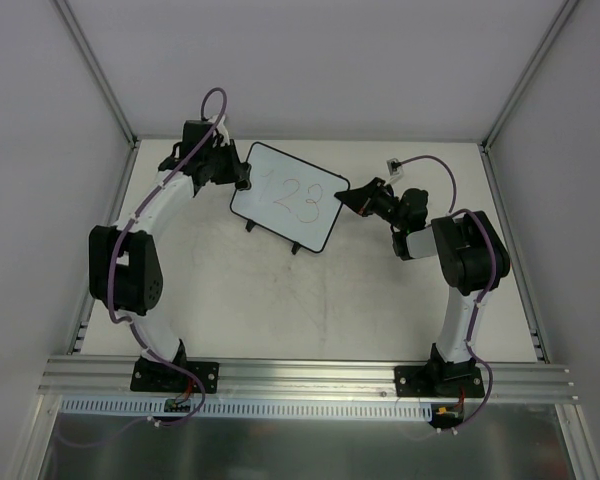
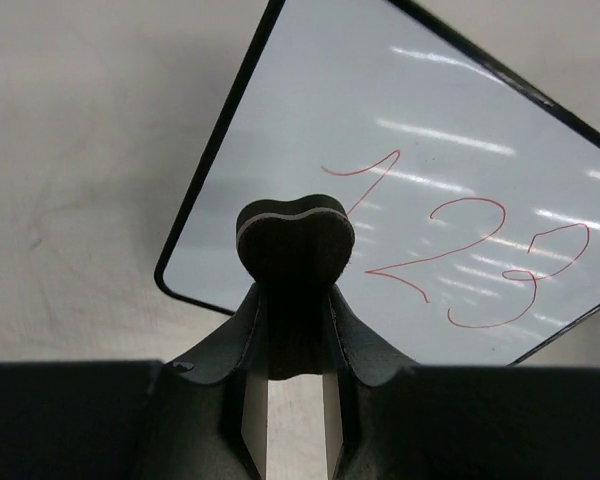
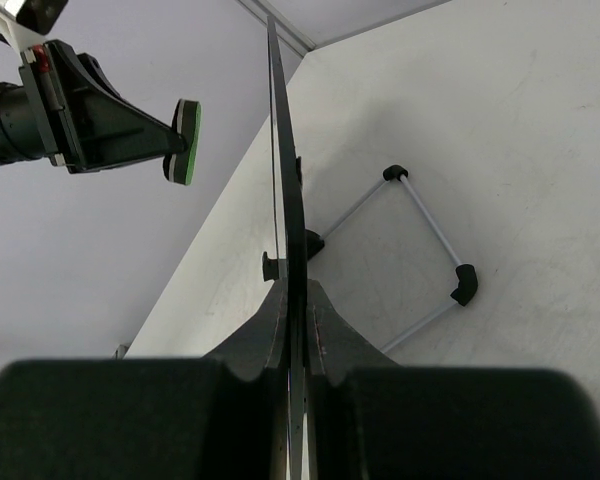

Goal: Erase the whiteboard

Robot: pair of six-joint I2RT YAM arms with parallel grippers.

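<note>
The whiteboard has a thin black frame and red digits "123" on it, and lies tilted mid-table. My right gripper is shut on its right edge. In the right wrist view the board is edge-on between my fingers. My left gripper is at the board's left edge, shut on a small dark eraser. The eraser hovers over the board's left edge, left of the "1". In the right wrist view the eraser's green face is turned to the board, a short way off it.
A thin wire stand with black corner pieces shows behind the board, and two small black feet sit on the board's near edge. White walls enclose the table on the left, back and right. An aluminium rail runs along the near edge.
</note>
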